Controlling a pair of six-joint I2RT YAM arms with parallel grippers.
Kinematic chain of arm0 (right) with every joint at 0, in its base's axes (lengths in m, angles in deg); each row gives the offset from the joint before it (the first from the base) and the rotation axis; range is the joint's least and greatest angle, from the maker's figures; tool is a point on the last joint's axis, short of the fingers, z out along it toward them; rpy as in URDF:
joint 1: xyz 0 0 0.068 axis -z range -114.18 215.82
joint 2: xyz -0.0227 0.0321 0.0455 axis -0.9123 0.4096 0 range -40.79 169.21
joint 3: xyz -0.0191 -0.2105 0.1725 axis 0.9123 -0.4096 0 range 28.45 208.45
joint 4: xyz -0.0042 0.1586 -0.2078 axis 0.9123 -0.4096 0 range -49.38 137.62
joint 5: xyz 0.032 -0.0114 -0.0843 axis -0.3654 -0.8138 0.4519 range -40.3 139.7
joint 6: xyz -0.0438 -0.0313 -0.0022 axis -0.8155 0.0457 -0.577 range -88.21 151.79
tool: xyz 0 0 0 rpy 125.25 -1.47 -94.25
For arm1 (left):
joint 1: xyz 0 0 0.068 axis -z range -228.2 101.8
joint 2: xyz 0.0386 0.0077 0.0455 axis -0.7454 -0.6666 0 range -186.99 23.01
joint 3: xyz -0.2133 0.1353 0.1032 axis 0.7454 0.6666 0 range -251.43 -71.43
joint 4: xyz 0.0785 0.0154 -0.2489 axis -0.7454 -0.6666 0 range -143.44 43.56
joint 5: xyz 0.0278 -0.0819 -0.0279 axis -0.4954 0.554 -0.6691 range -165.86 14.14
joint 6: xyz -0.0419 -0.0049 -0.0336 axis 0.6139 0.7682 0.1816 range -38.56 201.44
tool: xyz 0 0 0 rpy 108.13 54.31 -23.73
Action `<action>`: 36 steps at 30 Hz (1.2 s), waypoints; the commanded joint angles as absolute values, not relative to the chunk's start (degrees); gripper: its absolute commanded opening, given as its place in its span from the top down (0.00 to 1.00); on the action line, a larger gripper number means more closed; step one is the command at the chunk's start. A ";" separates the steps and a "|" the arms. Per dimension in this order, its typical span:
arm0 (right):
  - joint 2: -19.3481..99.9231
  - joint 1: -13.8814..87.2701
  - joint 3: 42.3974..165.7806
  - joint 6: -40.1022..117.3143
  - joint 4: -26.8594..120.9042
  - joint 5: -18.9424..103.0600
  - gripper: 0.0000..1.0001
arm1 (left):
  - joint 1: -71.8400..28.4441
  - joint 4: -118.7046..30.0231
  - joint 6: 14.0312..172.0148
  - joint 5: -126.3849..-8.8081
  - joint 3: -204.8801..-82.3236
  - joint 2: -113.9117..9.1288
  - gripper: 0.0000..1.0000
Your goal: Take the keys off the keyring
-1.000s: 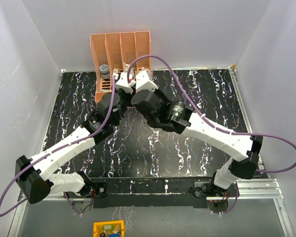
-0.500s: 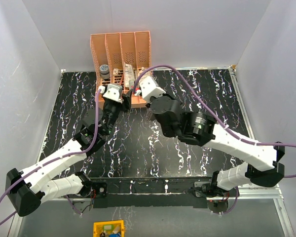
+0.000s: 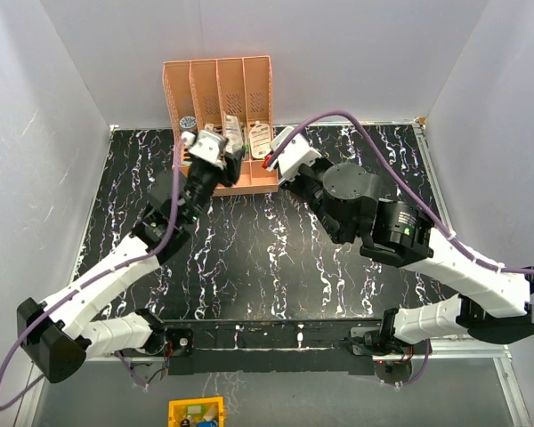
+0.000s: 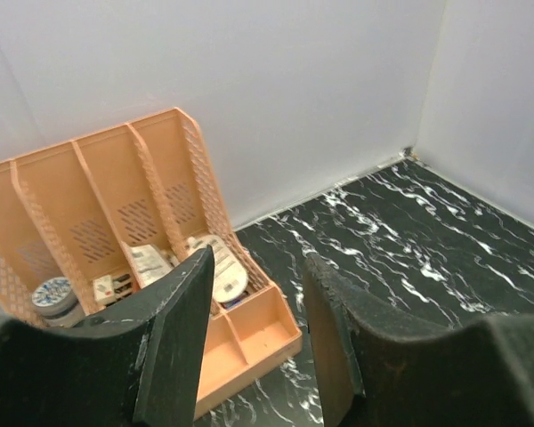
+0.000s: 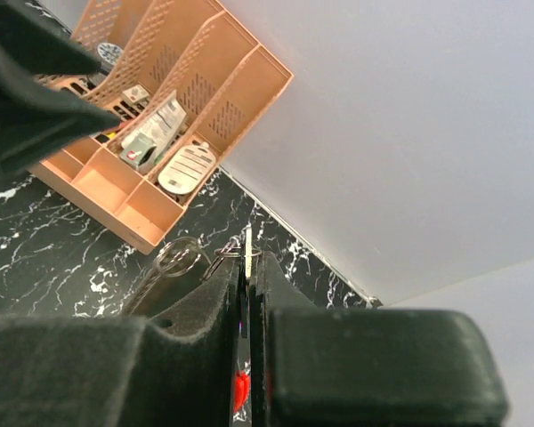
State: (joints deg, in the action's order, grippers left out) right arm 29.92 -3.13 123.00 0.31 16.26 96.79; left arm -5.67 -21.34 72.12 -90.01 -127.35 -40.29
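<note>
Right wrist view gives us the best look: the right gripper point(image 5: 248, 269) is pinched tight on the keys point(image 5: 247, 242), which stand edge-on between its fingers as a thin silvery sliver. One bright red part shows lower down in the slot between the fingers. Just beyond the fingertips and a little to one side hangs the keyring point(image 5: 180, 255), a pair of thin wire loops raised off the dark marbled surface point(image 5: 36, 258). Seen edge-on like this, we cannot be sure whether the ring threads every key or only touches the bunch.

We judge the keys to be light, stiff and flat, with smooth metal faces that could slip or pivot under a weak pinch. A grip across the broad faces near the heads, as the right gripper has it, looks sound to us. The ring is springy wire, so the better hold for the other gripper would be on the loop itself, close to the split.

The left gripper point(image 4: 258, 267) stands partly spread and holds nothing. Ahead of and below its fingers sits the orange desk organiser point(image 4: 200, 169), with a pale oval tag point(image 4: 224, 267) lying in one slot.
</note>
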 commanded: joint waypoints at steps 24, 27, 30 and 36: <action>28.85 -3.35 123.44 -0.93 20.93 92.59 1.00 | -24.73 8.24 121.00 -24.15 -140.59 -51.33 0.52; 28.75 -3.35 123.12 -0.61 21.03 92.52 1.00 | -24.78 13.58 123.46 -22.72 -139.41 -52.24 0.38; 28.76 -3.35 122.86 -0.41 21.05 92.34 1.00 | -24.73 16.26 124.95 -21.31 -139.60 -53.30 0.38; 29.02 -3.35 123.02 -0.38 21.33 91.99 1.00 | -24.75 22.13 130.78 -17.46 -141.33 -58.72 0.41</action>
